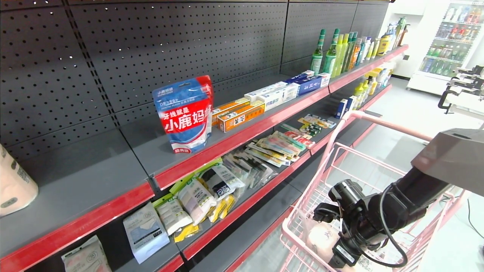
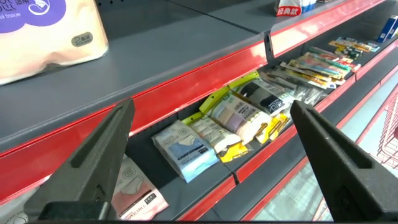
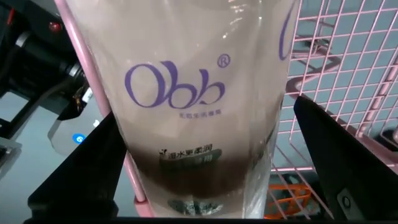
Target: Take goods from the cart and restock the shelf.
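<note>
Right claw [image 3: 206, 117] agape, astride tissue pack [image 3: 186, 87] — in cart [image 3: 348, 56]

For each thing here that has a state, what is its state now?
left gripper: open, empty.
right gripper: open, fingers either side of the tissue pack.
tissue pack: inside the pink cart.
blue pouch: standing upright on the shelf.
orange boxes: lying flat on the shelf.

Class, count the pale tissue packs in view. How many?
2 pale plastic-wrapped tissue packs: one on the grey metal shelf's left end, one in the pink wire cart at the right tool. Others may hide.
</note>
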Available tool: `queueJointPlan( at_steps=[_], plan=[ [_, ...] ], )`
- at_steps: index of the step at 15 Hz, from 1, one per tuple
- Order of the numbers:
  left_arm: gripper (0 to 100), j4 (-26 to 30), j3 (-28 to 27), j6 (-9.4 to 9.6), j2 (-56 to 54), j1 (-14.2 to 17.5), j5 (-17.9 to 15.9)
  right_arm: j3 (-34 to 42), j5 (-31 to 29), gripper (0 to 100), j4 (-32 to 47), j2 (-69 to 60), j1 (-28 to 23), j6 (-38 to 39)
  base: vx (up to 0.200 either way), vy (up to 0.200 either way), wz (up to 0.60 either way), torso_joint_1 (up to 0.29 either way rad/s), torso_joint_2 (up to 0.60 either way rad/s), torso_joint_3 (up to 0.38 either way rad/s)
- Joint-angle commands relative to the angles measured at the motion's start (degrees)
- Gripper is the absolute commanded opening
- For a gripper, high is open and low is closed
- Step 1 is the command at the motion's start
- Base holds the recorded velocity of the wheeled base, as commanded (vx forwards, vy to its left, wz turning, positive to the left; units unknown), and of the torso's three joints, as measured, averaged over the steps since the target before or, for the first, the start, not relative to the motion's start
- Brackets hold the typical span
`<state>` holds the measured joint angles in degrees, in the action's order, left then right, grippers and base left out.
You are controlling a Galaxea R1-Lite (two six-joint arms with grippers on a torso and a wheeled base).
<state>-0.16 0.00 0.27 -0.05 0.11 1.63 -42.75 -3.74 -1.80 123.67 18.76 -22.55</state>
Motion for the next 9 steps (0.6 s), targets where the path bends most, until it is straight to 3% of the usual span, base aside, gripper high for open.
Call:
queueJointPlan(
  at_steps=[1, 9],
  plan=[
    [100, 0.0, 0.0, 0.0, 0.0, 0.1, 0.0, -0.8, 0.1, 100, 0.0, 1.0, 0.0, -1.3, 0.0, 0.0, 0.0, 0.0, 0.0, 0.0],
    [100, 0.0, 0.0, 0.0, 0.0, 0.0, 0.0, -3.2, 0.6, 100, -1.1, 3.5, 0.0, -1.4, 0.0, 0.0, 0.0, 0.0, 0.0, 0.0]
  ],
)
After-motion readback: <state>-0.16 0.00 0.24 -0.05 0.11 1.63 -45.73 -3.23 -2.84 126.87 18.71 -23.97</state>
